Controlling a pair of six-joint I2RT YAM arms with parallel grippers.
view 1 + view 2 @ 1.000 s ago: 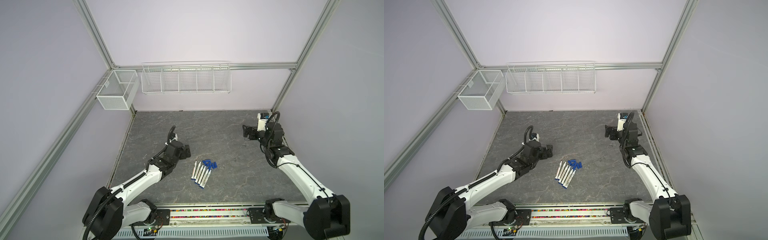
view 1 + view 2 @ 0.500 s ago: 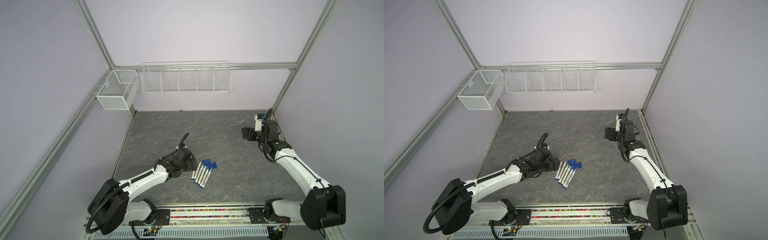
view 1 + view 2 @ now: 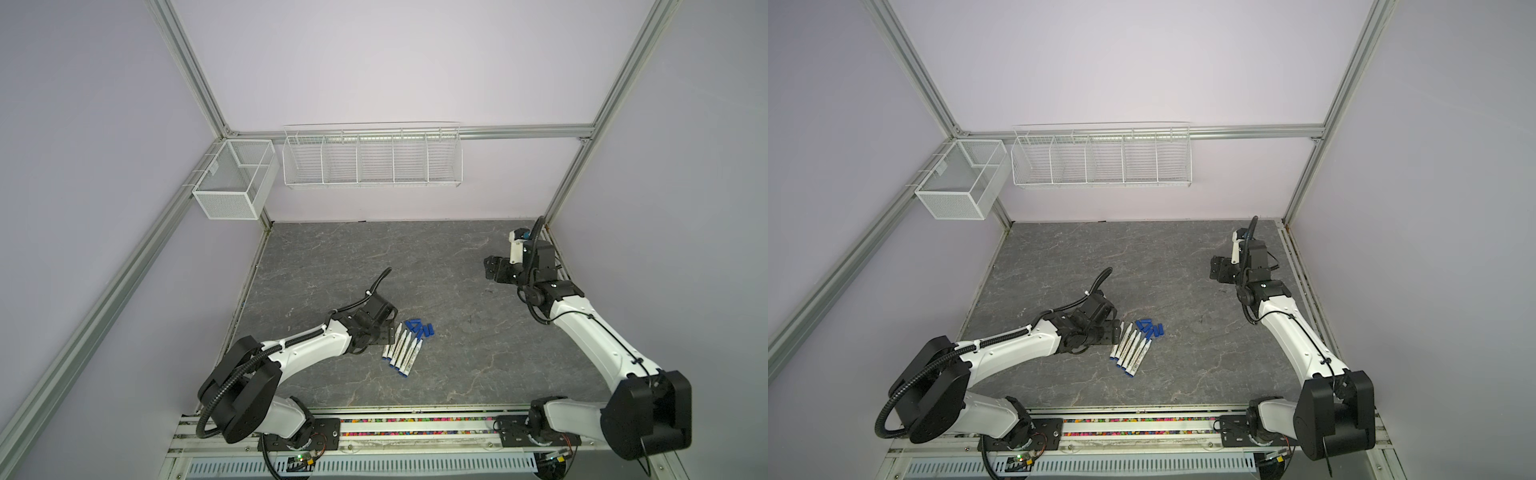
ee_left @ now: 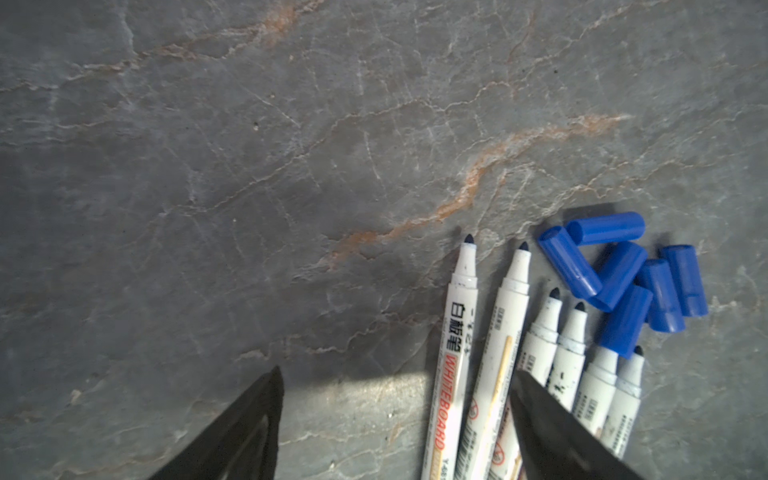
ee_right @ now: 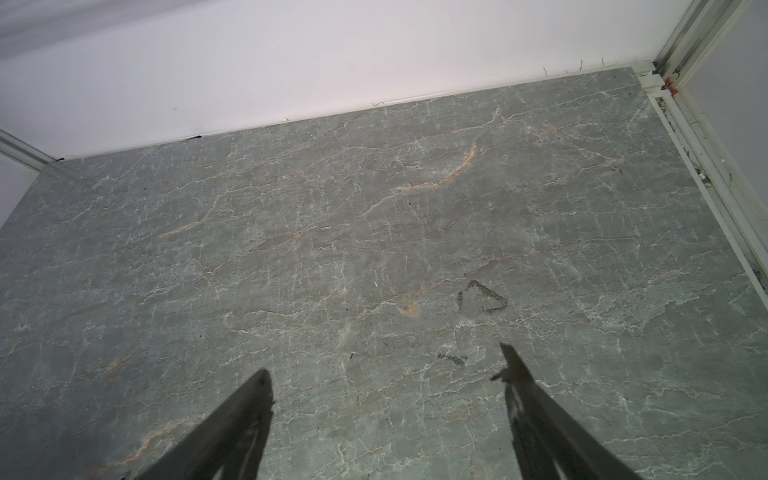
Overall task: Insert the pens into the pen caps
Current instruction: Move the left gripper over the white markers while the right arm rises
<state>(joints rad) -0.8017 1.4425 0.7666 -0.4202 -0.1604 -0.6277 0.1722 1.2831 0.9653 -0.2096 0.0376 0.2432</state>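
Straddling the left edge of the pens [image 4: 457,353], the left claw [image 4: 399,415] hung open just above the desk [image 4: 208,166], gripping nothing. One finger [image 4: 245,428] stood over bare stone, the other overlapped the third pen's barrel, and two pens lay between them. All six pens lay flat, side by side near the desk's middle, tips toward the caps [image 4: 615,274], which sat in a loose heap just past those tips. One cap covered a pen's tip; whether it was pushed on could not be told. Behind the claw, the left arm [image 3: 307,345] stretched low and forward from its base, wrist bent down.

Over by the far right corner, the right claw [image 5: 384,365] was open and empty above bare desk, well apart from the pens. Its arm [image 3: 590,328] rose along the right side.
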